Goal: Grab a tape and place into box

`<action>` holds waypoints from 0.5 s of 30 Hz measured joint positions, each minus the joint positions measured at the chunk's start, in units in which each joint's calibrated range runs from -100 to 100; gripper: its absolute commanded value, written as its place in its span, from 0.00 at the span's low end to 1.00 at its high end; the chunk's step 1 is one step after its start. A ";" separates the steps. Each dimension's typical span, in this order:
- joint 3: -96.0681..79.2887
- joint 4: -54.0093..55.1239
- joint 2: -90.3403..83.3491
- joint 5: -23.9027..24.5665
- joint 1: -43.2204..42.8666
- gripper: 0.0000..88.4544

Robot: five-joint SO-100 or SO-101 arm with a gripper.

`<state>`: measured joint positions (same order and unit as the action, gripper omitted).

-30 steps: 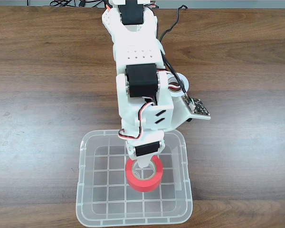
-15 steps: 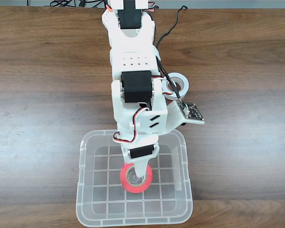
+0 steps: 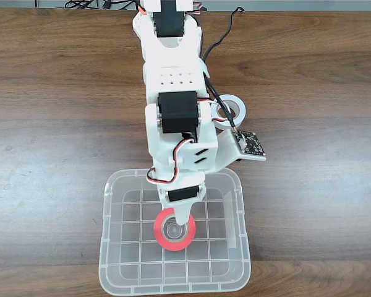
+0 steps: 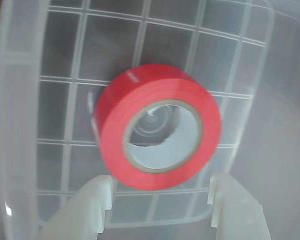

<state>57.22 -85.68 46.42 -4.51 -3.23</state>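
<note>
The red-orange tape (image 3: 160, 232) lies flat on the grid bottom of the clear box (image 3: 109, 247), near its middle. My gripper (image 3: 182, 224) hangs over the box, just above the roll. In the wrist view the tape (image 4: 115, 117) sits on the grid beyond my gripper (image 4: 160, 202). Its two white fingertips (image 4: 97, 200) stand wide apart at the bottom edge, and neither touches the roll. The gripper is open and holds nothing.
A white tape roll (image 3: 230, 111) lies on the wooden table (image 3: 49, 124) right of the arm, behind the box. The box wall (image 4: 10, 125) rises close on the left of the wrist view. Cables run along the table's far edge.
The tape was tilted in my gripper above the box a second ago. It now lies flat on the box bottom, and the gripper has let go.
</note>
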 measured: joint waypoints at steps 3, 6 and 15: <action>0.00 -2.12 -1.59 1.20 0.00 0.01; 0.00 -5.25 -5.53 2.30 0.00 0.02; 0.00 -13.14 -20.09 4.70 0.00 0.02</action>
<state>57.22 -98.81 26.33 0.18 -3.23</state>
